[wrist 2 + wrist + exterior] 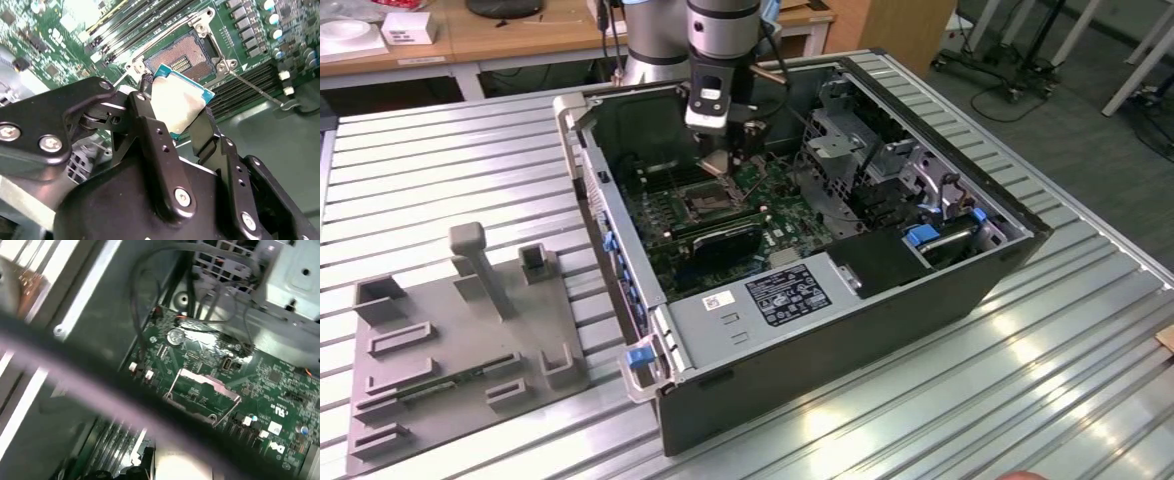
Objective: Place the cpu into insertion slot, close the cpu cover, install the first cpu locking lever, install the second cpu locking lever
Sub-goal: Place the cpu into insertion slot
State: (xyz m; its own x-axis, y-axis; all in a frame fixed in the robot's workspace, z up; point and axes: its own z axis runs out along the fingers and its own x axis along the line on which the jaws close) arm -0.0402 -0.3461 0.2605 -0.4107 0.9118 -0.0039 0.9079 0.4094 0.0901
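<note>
Tool [175, 109] clenched on the cpu [186, 94], poised near the insertion slot [708, 202].
In the exterior view's upper centre, the bare slot lies just below the tool, with the cpu apart from it.

The small flat square cpu [180, 95] has a pale silvery-grey metal face edged in teal green. The square insertion slot [186, 56] shows a coppery-brown field of fine dots with dark rectangles at its centre, inside a silvery rim. The flat circuit board [75, 30] is green with white print. The metal gripper [176, 103] is black. In the exterior view, the box-shaped computer case [854, 340] is black with blue plastic tabs [638, 357]. The ribbed metal table [1014, 400] is silvery and striped, and the moulded fixture plate [440, 350] is dull grey.
</note>
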